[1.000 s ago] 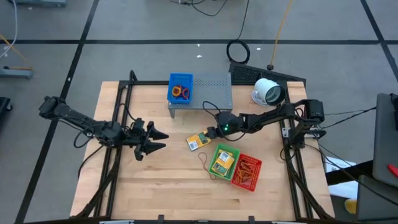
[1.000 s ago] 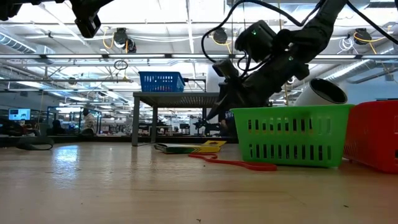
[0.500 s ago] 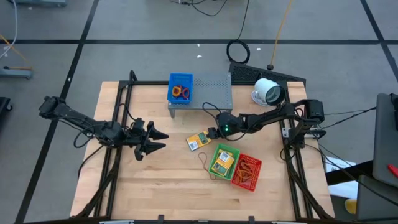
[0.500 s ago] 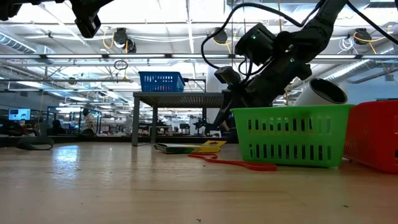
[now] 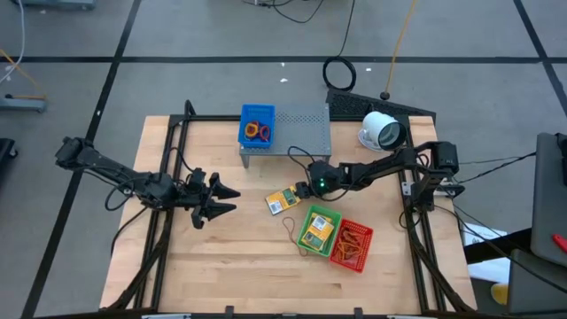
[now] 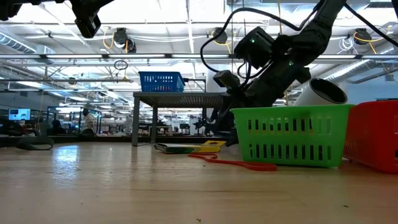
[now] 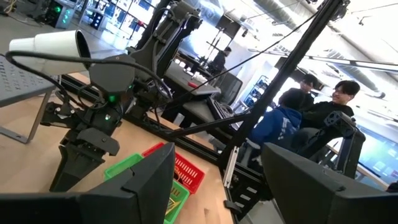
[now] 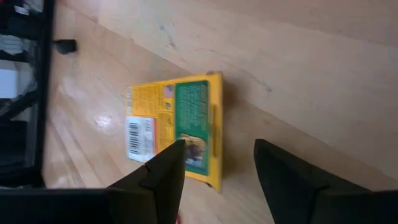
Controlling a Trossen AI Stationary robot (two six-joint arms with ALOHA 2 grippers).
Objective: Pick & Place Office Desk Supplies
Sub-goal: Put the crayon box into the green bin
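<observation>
A flat yellow packet with a green label (image 5: 282, 202) lies on the wooden table (image 5: 221, 266), also seen in the right wrist view (image 8: 174, 127) and low view (image 6: 186, 147). My right gripper (image 5: 301, 189) (image 8: 217, 180) hangs open just above the packet's near-right edge, slanting down, its fingers on either side of that edge without touching. A thin orange rubber band (image 5: 292, 232) (image 6: 233, 163) lies on the table beside the green basket (image 5: 305, 232), which holds another yellow packet (image 5: 317, 230). My left gripper (image 5: 232, 200) waits open above the table's left half.
A red basket (image 5: 365, 252) with orange rubber bands touches the green one. A grey perforated shelf (image 5: 306, 128) stands at the far edge with a blue basket (image 5: 258, 126) of small rings on it. A white round device (image 5: 381, 131) sits far right. People sit beyond the table (image 7: 311, 112).
My right gripper has tipped slightly further down toward the yellow packet, staying open and in place. The packet has not moved.
</observation>
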